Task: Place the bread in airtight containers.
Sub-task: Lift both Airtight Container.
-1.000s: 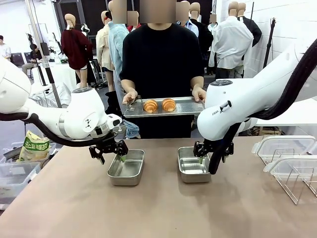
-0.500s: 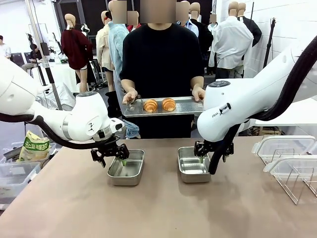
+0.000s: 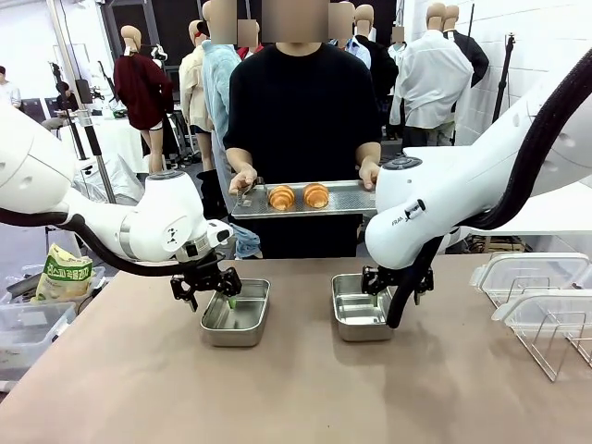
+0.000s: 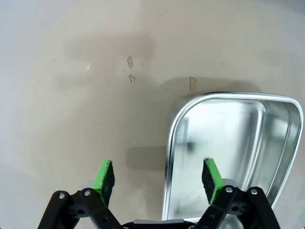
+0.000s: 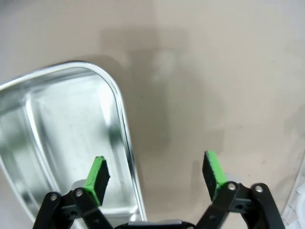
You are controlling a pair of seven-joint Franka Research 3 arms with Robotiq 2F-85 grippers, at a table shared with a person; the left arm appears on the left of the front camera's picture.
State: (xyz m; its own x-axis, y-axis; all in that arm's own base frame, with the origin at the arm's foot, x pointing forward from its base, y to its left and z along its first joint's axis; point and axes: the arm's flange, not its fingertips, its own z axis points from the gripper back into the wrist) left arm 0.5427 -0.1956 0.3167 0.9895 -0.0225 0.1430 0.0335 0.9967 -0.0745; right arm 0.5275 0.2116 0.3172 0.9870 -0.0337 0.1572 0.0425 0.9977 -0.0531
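Straddling cropped tins' (image 4: 228, 133) (image 5: 66, 124) rims, left fingers (image 4: 104, 179) and right fingers (image 5: 213, 174) gape empty.

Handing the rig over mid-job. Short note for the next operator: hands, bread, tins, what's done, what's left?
Left hand: open, empty, straddling the rim of the left tin.
Right hand: open, empty, straddling the rim of the right tin.
Bread: two rolls on the tray that the person holds at the far side.
Done: both tins set out, empty.
Left: rolls into tins, then the clear lids from the table's right side.
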